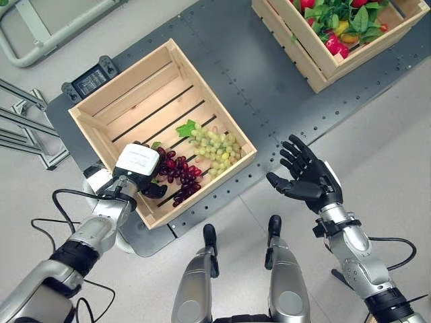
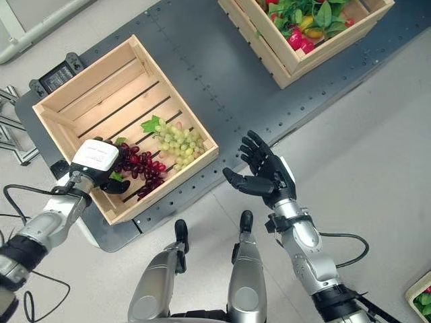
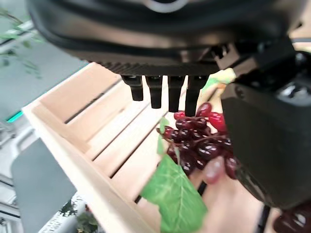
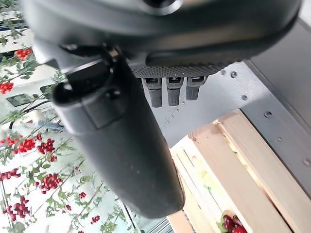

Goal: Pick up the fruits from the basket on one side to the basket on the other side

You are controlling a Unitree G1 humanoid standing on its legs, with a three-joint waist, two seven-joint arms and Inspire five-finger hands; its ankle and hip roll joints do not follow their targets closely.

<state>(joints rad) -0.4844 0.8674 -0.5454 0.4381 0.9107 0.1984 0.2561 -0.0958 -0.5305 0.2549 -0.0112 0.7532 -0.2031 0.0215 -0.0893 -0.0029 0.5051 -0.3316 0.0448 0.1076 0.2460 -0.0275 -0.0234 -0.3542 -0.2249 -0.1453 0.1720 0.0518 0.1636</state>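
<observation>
A pale wooden crate (image 1: 145,70) stands on a dark platform in front of me. In its near corner lie a bunch of red grapes (image 1: 180,173) and a bunch of green grapes (image 1: 214,145) with a leaf. My left hand (image 1: 138,168) hangs inside the crate, right over the red grapes (image 3: 194,141); its fingers (image 3: 167,92) slant down and its thumb stands apart beside the bunch. A second crate (image 1: 323,64) at the far right holds red and yellow fruit among green leaves. My right hand (image 1: 306,178) hovers open, fingers spread, off the near crate's right corner.
The dark metal platform (image 1: 262,87) carries both crates, with bare floor to its right. A black device (image 1: 91,81) sits by the near crate's far-left corner. Metal frames (image 1: 20,128) stand at the left. Another container's corner (image 2: 421,299) shows at the lower right.
</observation>
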